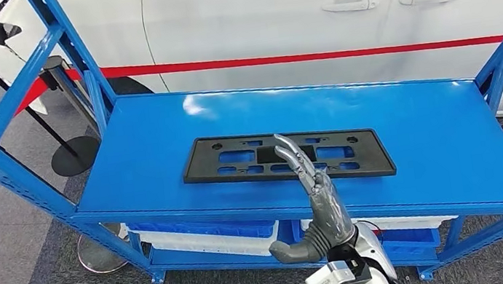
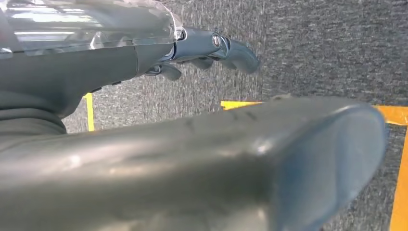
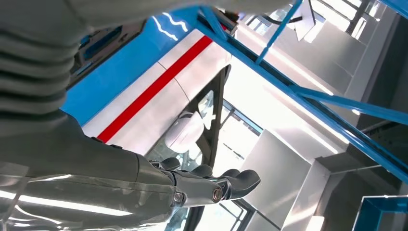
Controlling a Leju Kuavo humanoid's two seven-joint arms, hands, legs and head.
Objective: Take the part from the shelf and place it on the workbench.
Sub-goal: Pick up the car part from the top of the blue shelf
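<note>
Head view: your right hand (image 1: 315, 200) is raised at the shelf's front edge, fingers (image 1: 294, 155) extended, holding nothing, in front of the black part (image 1: 236, 160) lying flat. Slide under its near edge before closing.

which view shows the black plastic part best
The head view: the whole black part lies flat on the blue shelf, with the right hand raised open in front of it. The right wrist view catches a dark sliver that may be it; the left wrist view faces the floor.
</note>
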